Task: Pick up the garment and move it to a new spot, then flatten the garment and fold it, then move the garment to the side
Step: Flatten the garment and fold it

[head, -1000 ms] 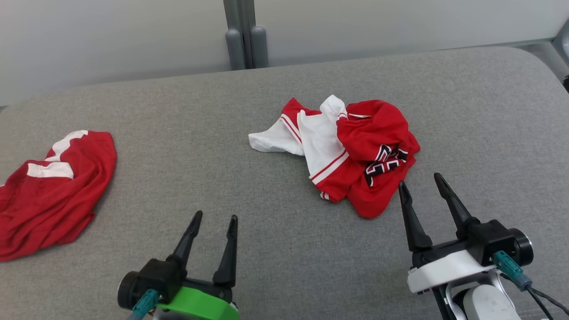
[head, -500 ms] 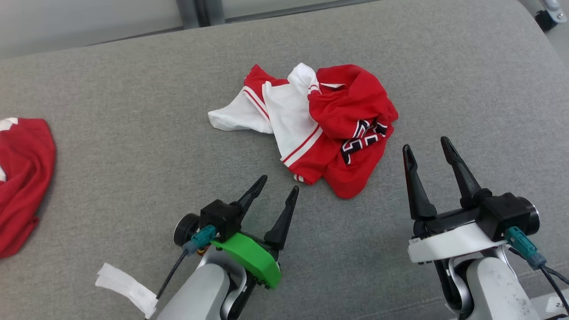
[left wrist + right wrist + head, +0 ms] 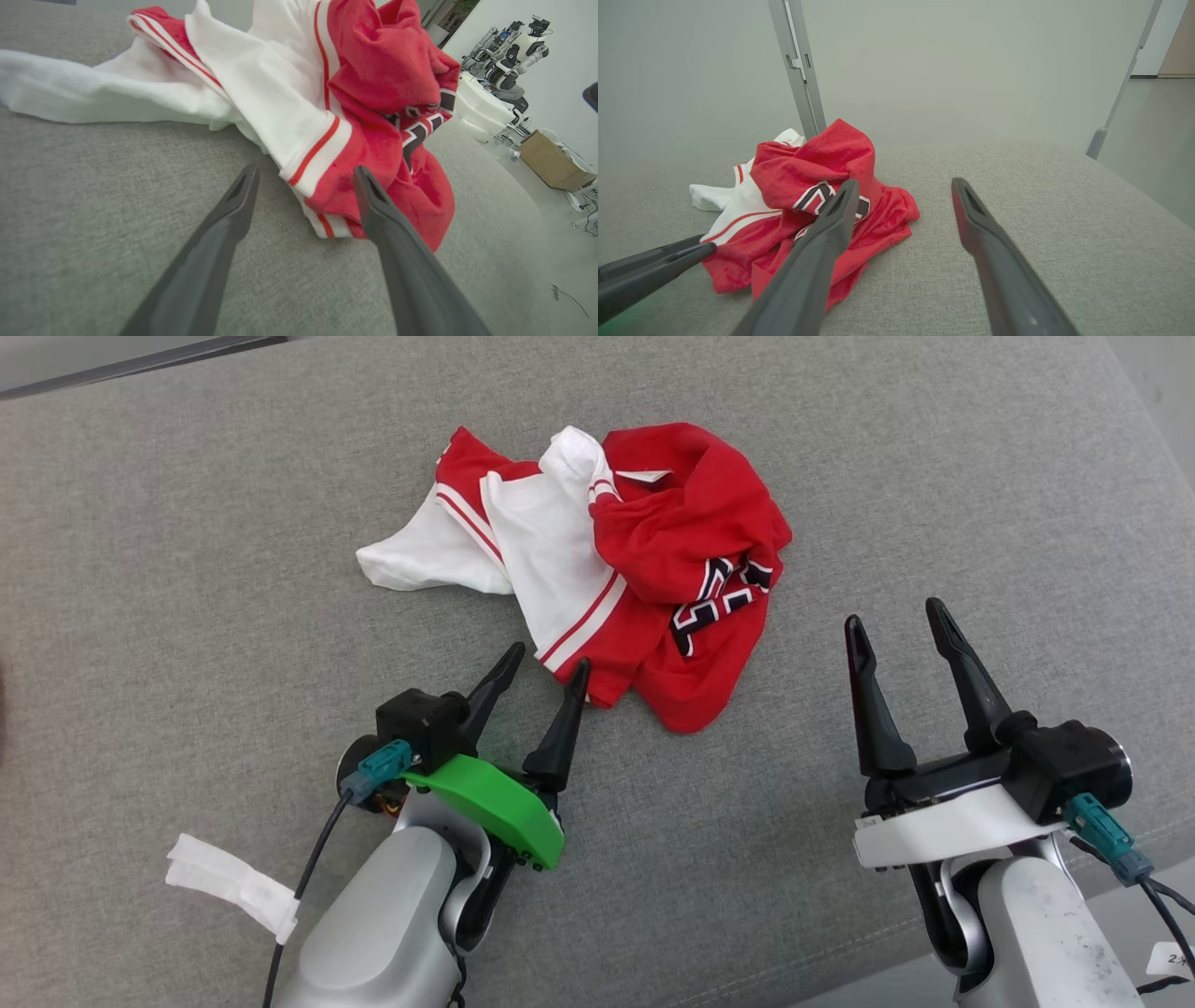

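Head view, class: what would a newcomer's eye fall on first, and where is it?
A crumpled red-and-white jersey with black lettering lies at the middle of the grey fabric-covered surface. The green-collared left pincer, open, points at its near hem, while the white-collared right pincer stands open to the jersey's right.

The left gripper (image 3: 306, 171) is holding its two dark fingers wide apart, with a striped hem of the crumpled red and white garment (image 3: 369, 79) showing between their tips. The garment is lying on a gray cushion (image 3: 93, 200). A cardboard box (image 3: 549, 158) is sitting on the floor beyond.
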You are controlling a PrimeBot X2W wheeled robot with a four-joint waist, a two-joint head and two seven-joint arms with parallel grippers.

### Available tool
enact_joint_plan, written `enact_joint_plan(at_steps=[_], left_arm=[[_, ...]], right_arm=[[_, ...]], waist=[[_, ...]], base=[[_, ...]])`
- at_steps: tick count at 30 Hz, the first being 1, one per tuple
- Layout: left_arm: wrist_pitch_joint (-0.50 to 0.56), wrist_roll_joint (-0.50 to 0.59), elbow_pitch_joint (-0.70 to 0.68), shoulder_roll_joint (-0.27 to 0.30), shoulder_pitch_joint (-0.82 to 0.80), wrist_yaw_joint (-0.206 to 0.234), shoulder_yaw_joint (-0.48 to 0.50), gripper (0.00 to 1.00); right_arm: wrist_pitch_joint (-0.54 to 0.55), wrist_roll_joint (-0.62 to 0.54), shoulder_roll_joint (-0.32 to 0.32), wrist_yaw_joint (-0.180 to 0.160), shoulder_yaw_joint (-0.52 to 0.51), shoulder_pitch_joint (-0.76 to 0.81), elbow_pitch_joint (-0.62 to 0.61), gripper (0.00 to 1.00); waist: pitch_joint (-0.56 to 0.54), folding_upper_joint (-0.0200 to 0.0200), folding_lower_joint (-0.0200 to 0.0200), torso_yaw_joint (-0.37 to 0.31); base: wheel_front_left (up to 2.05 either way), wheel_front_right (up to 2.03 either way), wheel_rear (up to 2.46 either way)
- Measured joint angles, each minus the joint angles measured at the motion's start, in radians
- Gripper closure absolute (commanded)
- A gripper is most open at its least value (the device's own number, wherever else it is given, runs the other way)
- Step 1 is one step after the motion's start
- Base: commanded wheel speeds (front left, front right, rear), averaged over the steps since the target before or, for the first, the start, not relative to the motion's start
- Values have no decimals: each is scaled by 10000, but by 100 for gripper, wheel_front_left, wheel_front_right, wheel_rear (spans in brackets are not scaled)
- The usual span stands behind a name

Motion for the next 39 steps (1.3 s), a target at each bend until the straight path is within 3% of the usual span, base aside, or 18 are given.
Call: enact_joint_plan(at_steps=[2, 4, 5, 6, 7, 8, 9, 17, 21, 29, 34, 39], left_arm=[[0, 0, 2, 2, -15, 0, 50, 19], [0, -12, 75, -4, -33, 0, -6, 22], [-2, -31, 115, -2, -56, 0, -52, 29], [-2, -61, 128, -2, -89, 0, -86, 51], [-2, -81, 94, -2, -159, 0, -150, 65], [0, -79, 12, 4, -215, 0, -165, 95], [0, -65, -94, 8, -280, 0, -176, 100], [2, 79, -1352, 380, -714, 0, -1183, 100], [4, -456, -1919, 924, -1718, -2, -1950, 100], [1411, -1856, -3204, 1714, -5480, -2, -2685, 100], [1929, -2451, -3342, 1749, -8253, -2, -2780, 100], [2011, -3070, -3676, 1950, -9520, -6, -3037, 100]], right_arm=[[0, 12, 0, 0, 31, -7, 10, 0], [0, 67, 0, 0, 67, -45, 12, 0], [0, 77, -2, 0, 82, -62, 12, 0], [0, 81, 0, 0, 107, -87, 10, 0], [0, 88, 0, 0, 115, -111, 2, 0], [0, 88, 4, 0, 119, -144, -2, 0], [0, 88, 2, 0, 115, -176, -15, 0], [0, 274, 0, 0, 12, -188, 4, 0], [0, 593, 8, 0, 8, -208, 25, 0], [0, 1306, -2, 0, -224, -203, 90, 0], [0, 1323, 0, 0, -307, -181, 98, 0], [0, 1321, -2, 0, -598, 10, 61, 0]], waist=[[31, 0, 0, -67], [56, 0, 0, -126], [67, 0, 0, -148], [85, 0, 0, -170], [109, 0, 0, -189], [128, 0, 0, -204], [147, 0, 0, -217], [-12, 0, 0, -314], [-160, 0, 0, -535], [-556, 0, 0, -1199], [-895, 0, 0, -1504], [-1098, 0, 0, -1442]], base=[[0, 0, 0], [0, 0, 0], [0, 0, 0], [0, 0, 0], [0, 0, 0], [0, 0, 0], [0, 0, 0], [0, 0, 0], [0, 0, 0], [0, 0, 0], [0, 0, 0], [0, 0, 0]])
